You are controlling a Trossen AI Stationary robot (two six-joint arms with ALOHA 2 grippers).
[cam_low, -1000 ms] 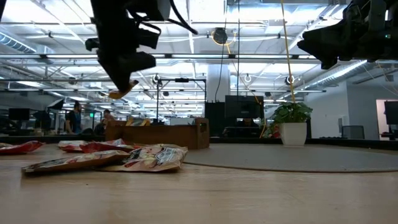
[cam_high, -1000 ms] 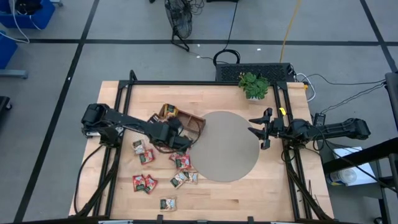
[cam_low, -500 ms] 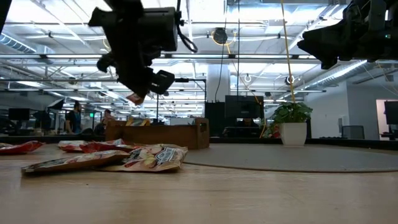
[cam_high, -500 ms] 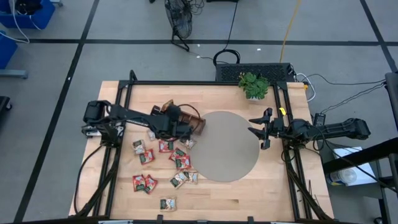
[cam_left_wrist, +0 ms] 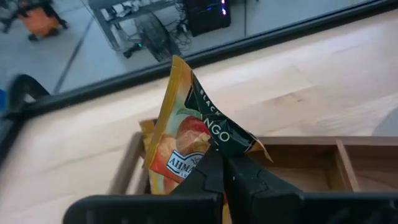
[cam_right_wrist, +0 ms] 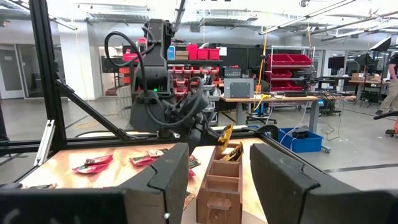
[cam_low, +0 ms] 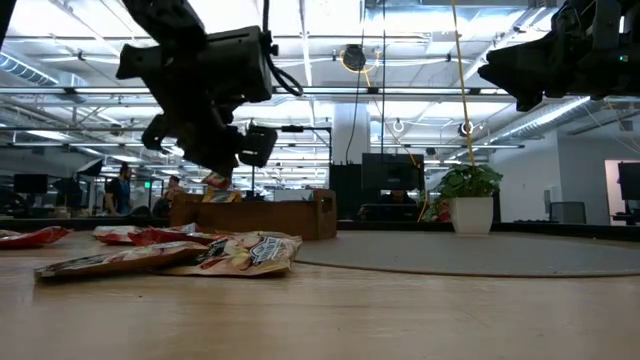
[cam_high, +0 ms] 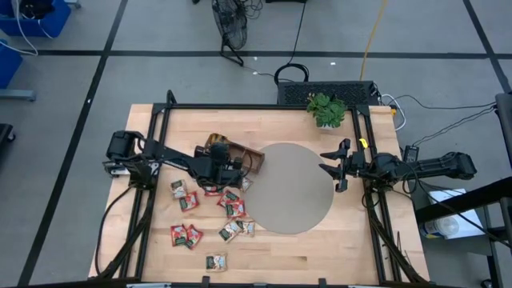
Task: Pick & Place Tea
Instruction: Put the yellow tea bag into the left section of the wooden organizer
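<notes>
My left gripper (cam_high: pixel 221 165) is shut on a yellow-and-black tea sachet (cam_left_wrist: pixel 189 127) and hovers over the left end of the long wooden tray (cam_high: pixel 240 156). In the low view the sachet (cam_low: pixel 216 180) hangs just above the tray (cam_low: pixel 255 215). Another yellow sachet (cam_high: pixel 214 142) lies in the tray's left end compartment. Several red sachets (cam_high: pixel 228 204) lie flat on the table near the tray. My right gripper (cam_high: pixel 332 166) waits open at the table's right side, beyond the round grey mat (cam_high: pixel 292 188). My left gripper pinches the sachet between its two fingers (cam_left_wrist: pixel 214 177) at one edge near a corner (cam_left_wrist: pixel 208 152). The rest of the sachet sticks out past the fingertips, slightly creased. The fingers slant downward from the table's left. The sachet is lifted clear, just over the tray's left end.
A small potted plant (cam_high: pixel 326 110) stands at the far edge, right of centre. A black frame (cam_high: pixel 160 128) runs along the table's sides. More sachets (cam_high: pixel 186 235) lie toward the near left. The tray's other compartments (cam_left_wrist: pixel 311 168) show bare wood.
My left gripper, still shut on the sachet, has gone from above the loose sachets toward the far edge and the tray's left end, sinking and rolling its wrist. The sachet now hangs lower, close over the tray.
</notes>
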